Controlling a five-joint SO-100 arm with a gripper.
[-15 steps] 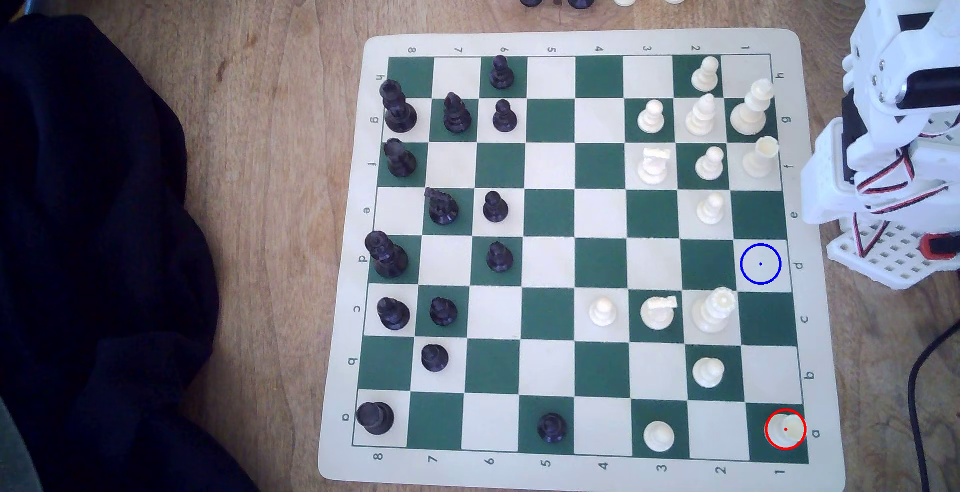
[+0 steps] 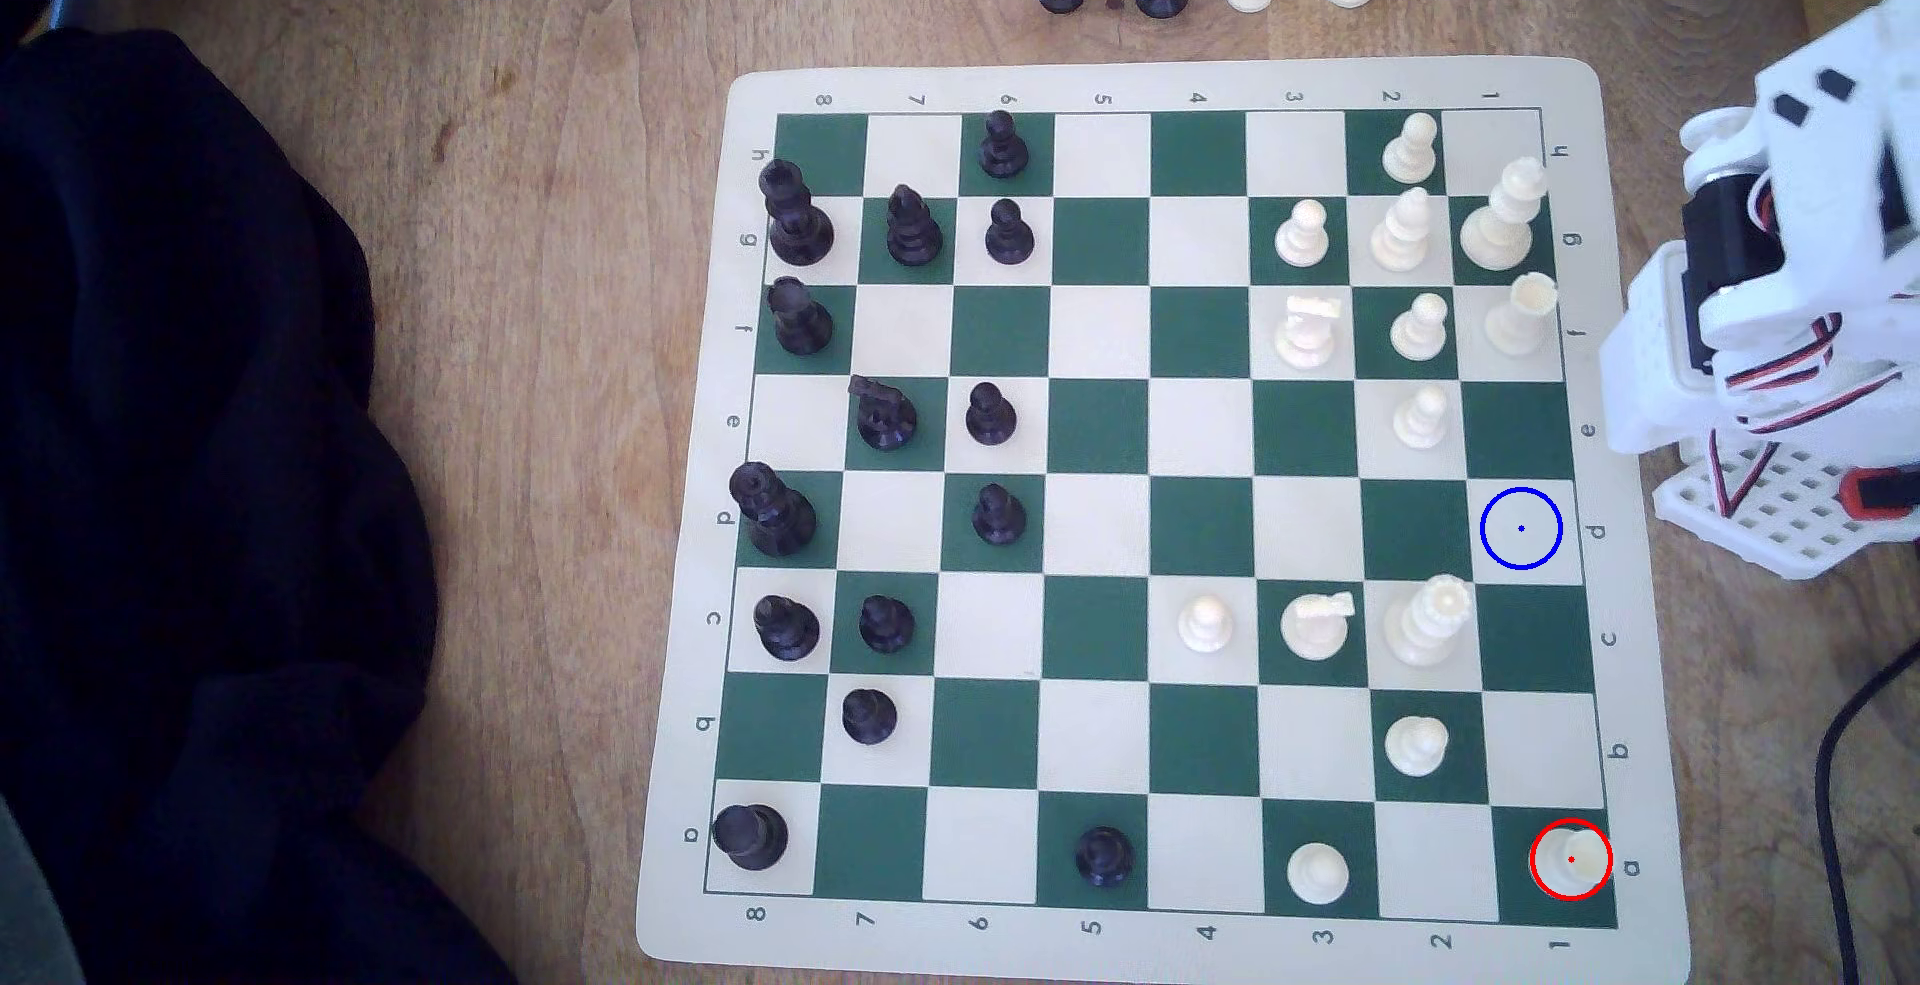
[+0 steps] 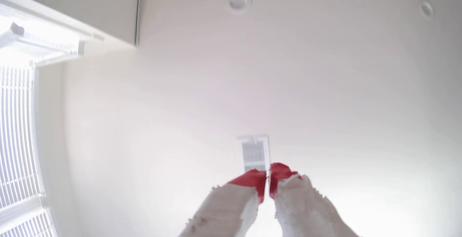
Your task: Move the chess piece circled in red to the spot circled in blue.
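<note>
Cream-white and squat, the chess piece (image 2: 1571, 858), a rook, stands inside the red circle on the dark green corner square at the exterior view's lower right, where the board's a row meets column 1. Its notched top is hard to make out from above; it reads mostly as a pale disc with a small raised rim. The spot (image 2: 1521, 528), a light square marked with a thin blue circle and centre dot, lies in the same column three squares further up the exterior view, with nothing standing on it. A second rook (image 2: 1520, 314) stands two squares beyond it in that column, and the tall queen (image 2: 1429, 619) is on the square diagonally below the spot toward the exterior view's left.

The arm (image 2: 1766, 268) is folded at the exterior view's right edge, off the board (image 2: 1164, 82) and partly cut off by the frame, and it is somewhat blurred. In the wrist view the gripper (image 3: 268, 177) points up at a pale ceiling with a vent (image 3: 255, 153) behind it; its red-tipped fingers (image 3: 252, 180) are nearly together with only a thin slit between them, holding nothing. A dark cloth (image 2: 187, 487) covers the wooden bench (image 2: 582, 217) at the exterior view's left.
</note>
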